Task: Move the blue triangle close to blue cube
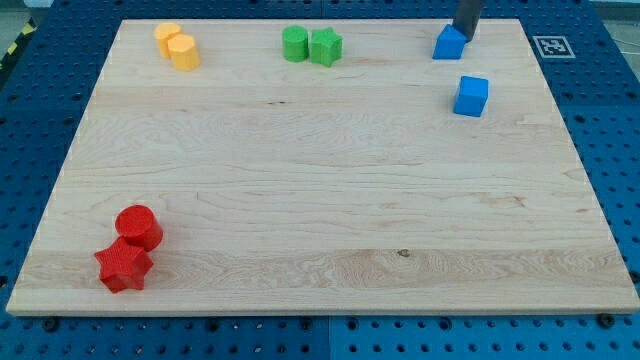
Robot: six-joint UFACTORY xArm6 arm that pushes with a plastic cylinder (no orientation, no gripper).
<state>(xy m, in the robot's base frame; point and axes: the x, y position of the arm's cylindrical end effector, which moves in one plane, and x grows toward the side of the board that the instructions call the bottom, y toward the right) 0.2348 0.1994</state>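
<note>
The blue triangle point(450, 44) lies near the view's top right of the wooden board point(320, 200). The blue cube point(471, 96) sits a short way below it and slightly to the right, apart from it. My tip point(462, 35) is at the triangle's upper right edge, touching or nearly touching it; the dark rod rises out of the view's top.
Two yellow blocks point(178, 46) sit at the top left. A green cylinder point(295, 44) and a green star point(325, 46) touch at the top middle. A red cylinder point(139, 226) and a red star point(123, 265) sit at the bottom left.
</note>
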